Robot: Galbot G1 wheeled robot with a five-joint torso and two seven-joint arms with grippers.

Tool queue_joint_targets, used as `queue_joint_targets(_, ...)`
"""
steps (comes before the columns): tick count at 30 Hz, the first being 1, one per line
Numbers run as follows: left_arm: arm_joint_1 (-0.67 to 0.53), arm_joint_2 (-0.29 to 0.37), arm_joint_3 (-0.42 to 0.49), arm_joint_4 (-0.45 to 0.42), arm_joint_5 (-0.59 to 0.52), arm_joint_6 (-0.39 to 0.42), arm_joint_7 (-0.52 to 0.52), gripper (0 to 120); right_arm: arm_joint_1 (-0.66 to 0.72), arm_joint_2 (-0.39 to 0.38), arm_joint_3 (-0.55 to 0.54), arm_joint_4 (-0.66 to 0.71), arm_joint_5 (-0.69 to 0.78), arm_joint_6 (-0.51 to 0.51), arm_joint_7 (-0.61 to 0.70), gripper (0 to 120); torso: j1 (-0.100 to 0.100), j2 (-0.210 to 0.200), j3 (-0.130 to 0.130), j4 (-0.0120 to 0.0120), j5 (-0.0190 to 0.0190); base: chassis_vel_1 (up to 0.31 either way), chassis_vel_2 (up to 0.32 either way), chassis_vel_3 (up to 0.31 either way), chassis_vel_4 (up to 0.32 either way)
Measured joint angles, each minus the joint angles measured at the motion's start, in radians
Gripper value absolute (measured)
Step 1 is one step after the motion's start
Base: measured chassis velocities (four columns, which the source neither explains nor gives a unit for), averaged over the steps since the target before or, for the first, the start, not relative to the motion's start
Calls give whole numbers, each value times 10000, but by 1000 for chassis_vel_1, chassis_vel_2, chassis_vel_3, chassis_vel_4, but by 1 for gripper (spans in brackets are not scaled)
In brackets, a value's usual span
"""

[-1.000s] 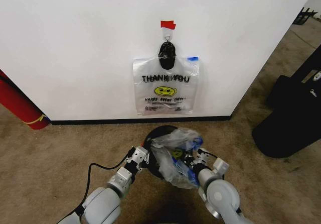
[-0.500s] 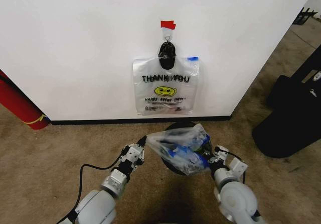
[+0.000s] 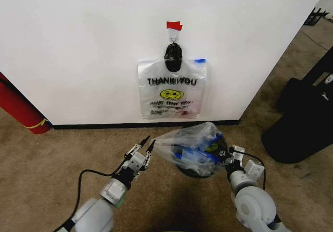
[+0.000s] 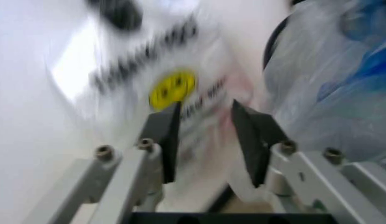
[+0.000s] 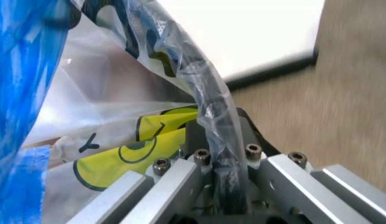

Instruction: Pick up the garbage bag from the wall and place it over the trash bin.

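Observation:
The garbage bag is a crumpled translucent bundle with blue strips and a yellow smiley, held low in front of the wall. My right gripper is shut on the bag's right side; the right wrist view has plastic pinched between the fingers. The trash bin peeks out as a black edge under the bag, its rim curving beside the plastic. My left gripper is open just left of the bag's corner, nothing between its fingers.
A second "THANK YOU" bag hangs on the wall under a black lump and red tape. A red cylinder leans at the left. A large black case lies on the carpet to the right.
Both arms have risen, and the right one has moved to the right, carrying the bag that way. The bin's black edge now shows further right under it. The left gripper's fingers have spread.

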Motion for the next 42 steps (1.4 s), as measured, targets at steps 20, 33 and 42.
queue_joint_targets(20,-2002,-1089,612,2153,4466,-3532,1886,90,-353,80,-1038,-255,-5721,2661,-891,0,0,0,0,-1,-2,0,0,0,0)
queue_joint_targets(33,-2303,-1359,653,2682,5726,-3967,1588,89,-191,109,-1196,6,-4424,1998,-416,0,0,0,0,0,-1,0,0,0,0)
queue_joint_targets(42,-2332,-1388,739,2656,5600,-3706,1185,56,-208,211,-1493,424,-3575,1331,-105,0,0,0,0,-1,-1,0,0,0,0)
